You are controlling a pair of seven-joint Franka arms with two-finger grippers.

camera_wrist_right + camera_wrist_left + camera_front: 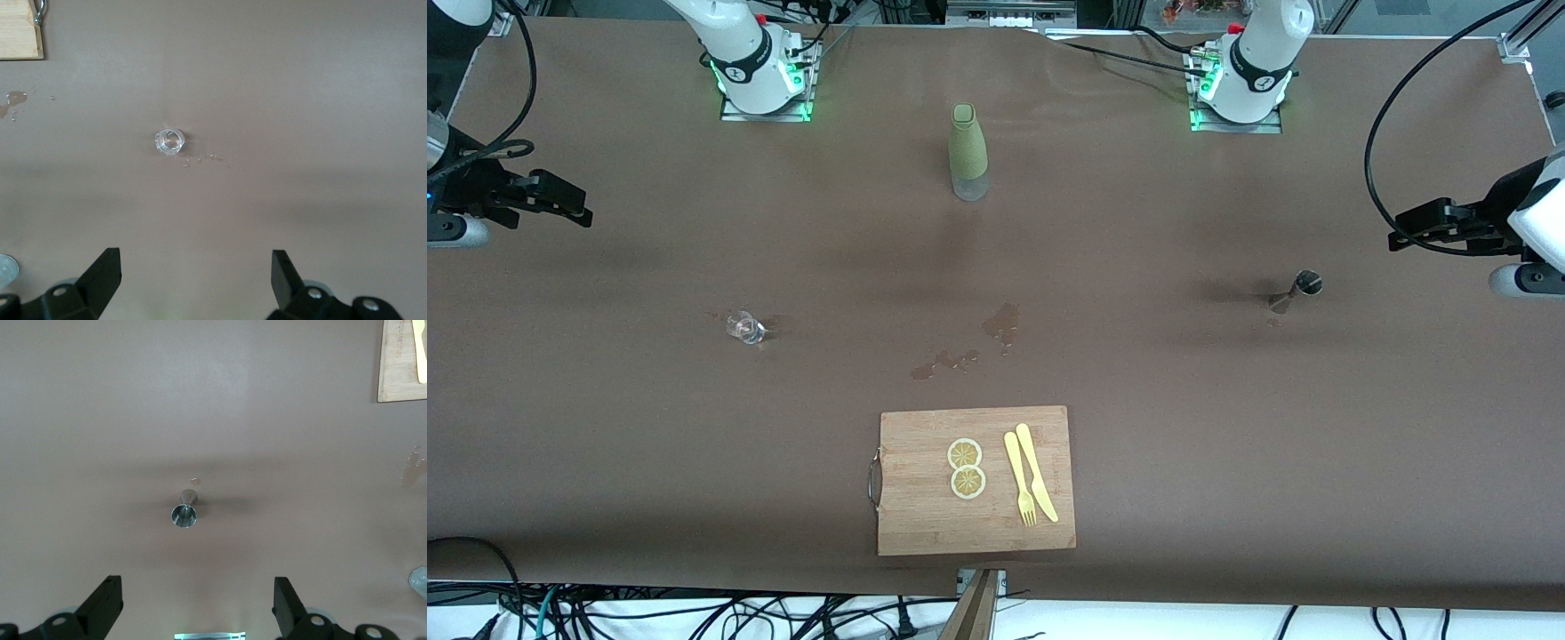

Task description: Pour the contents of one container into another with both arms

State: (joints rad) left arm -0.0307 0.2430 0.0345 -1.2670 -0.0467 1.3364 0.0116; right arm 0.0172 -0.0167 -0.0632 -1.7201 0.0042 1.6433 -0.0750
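So the big brown table (1227, 444) has a bamboo cutting board (925, 516) at its camera edge, and a tall green-sleeved bottle (968, 151) stands between the two bases. The left gripper (198, 610) hangs, fingers spread and empty, up over the small metal jigger (184, 513) at the left arm's end. The right gripper (195, 283), also wide open, is over the tiny clear glass (169, 142).
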